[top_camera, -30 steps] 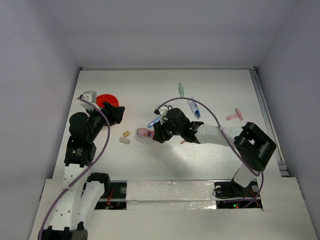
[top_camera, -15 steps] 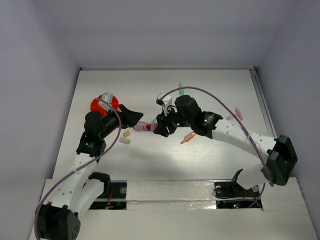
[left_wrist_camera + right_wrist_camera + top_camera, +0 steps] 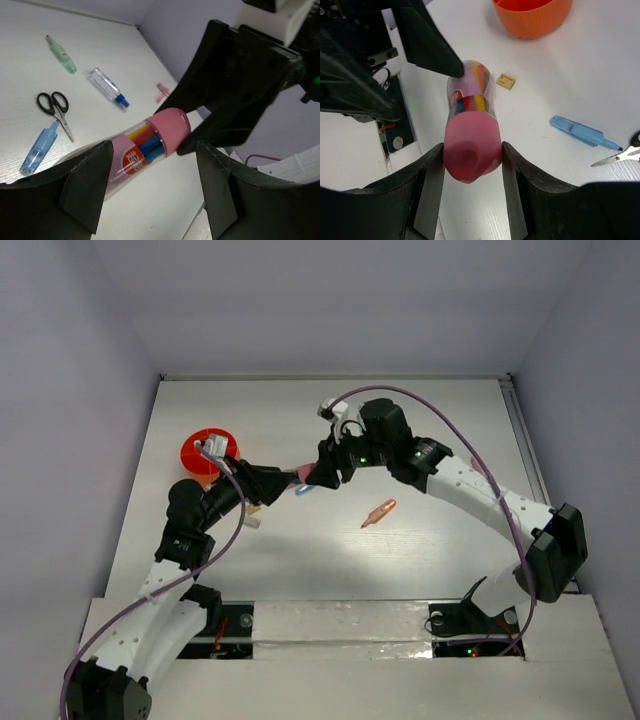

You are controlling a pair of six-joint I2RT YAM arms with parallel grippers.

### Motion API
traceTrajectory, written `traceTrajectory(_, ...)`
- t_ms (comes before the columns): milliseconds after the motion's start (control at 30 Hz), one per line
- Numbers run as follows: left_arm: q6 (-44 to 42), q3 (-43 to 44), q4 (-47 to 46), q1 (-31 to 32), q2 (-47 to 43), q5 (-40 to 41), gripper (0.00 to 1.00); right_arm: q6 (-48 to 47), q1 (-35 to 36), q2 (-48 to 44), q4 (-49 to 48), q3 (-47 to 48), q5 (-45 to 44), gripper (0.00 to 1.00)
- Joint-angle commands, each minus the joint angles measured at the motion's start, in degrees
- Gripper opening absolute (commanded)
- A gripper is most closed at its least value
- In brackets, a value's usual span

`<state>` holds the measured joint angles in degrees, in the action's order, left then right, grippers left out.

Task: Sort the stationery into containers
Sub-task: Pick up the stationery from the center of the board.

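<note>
The pink tube (image 3: 470, 125), clear with coloured pens inside and a pink cap, hangs above the table. My right gripper (image 3: 472, 149) is shut on its cap. My left gripper (image 3: 153, 146) is open around the tube's (image 3: 145, 145) clear end; one finger touches it, the other stands well apart. From above, both grippers meet over the table's middle, left gripper (image 3: 276, 483) facing right gripper (image 3: 322, 472). The orange-red cup (image 3: 203, 453) stands at the far left. An orange marker (image 3: 378, 512) lies alone right of centre.
Below the tube lie black-handled scissors (image 3: 55, 107), a light blue marker (image 3: 39, 148), a blue-white marker (image 3: 106, 87), a green marker (image 3: 62, 54) and a small pink item (image 3: 161, 92). A beige piece (image 3: 505, 81) lies near the cup (image 3: 532, 17).
My right gripper lifted the pink tube off the table and carried it up. My left gripper swung from beside the cup over to the tube's free end.
</note>
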<state>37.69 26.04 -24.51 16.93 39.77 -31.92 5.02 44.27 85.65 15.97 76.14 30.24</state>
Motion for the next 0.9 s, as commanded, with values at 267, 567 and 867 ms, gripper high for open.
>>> traceTrajectory(267,-0.2,1.8,-5.6,0.2,-2.2,-3.8,0.68,5.5,-7.1,4.0,-7.8,6.3,21.0,0.2)
traceTrajectory(567,-22.1,23.1,22.1,1.9,-2.2,2.7,0.78,0.3,-7.7,9.9,6.6,15.4,29.7,0.22)
traceTrajectory(867,-33.6,24.1,33.7,7.4,-2.4,1.0,0.76,-3.1,-7.7,13.1,15.3,19.6,34.6,0.21)
